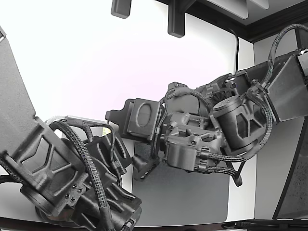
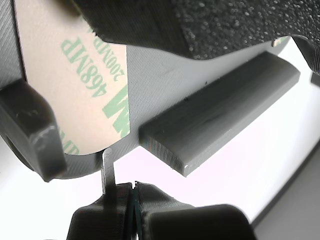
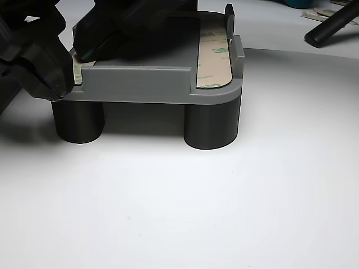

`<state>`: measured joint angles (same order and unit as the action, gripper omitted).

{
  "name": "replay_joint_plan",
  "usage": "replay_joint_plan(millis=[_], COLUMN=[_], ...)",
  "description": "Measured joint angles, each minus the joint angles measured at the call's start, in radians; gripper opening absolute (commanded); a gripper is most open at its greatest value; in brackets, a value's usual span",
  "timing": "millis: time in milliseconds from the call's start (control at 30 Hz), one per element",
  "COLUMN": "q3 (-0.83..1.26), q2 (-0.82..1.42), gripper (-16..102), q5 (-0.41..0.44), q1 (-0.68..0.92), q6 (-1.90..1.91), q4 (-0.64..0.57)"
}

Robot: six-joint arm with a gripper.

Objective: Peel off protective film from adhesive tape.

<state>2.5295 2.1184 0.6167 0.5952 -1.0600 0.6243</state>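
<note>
Two film-covered tape strips [image 3: 213, 56] lie on the grey fixture [image 3: 151, 84] standing on the white counter [image 3: 224, 196]. Tool [image 2: 134, 192] fully closed, pinching a thin film tab [image 2: 107, 167] at the fixture's edge.

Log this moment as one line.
phase: peel start | gripper: shut on film tab | film: still on tape | part: on table

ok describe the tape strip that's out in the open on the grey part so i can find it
In the other view, find the grey part standing on dark round legs. The tape strip lies along its right end, beige liner with green print, uncovered, while the opposite end sits under the black tooling.
</note>
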Motion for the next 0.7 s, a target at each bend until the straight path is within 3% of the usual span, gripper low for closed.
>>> replay_joint_plan(millis=[700], q3=[-0.006], q2=[-0.014], gripper=[-12], q5=[0.011], q1=[0.003], q6=[0.002], q4=[0.0])
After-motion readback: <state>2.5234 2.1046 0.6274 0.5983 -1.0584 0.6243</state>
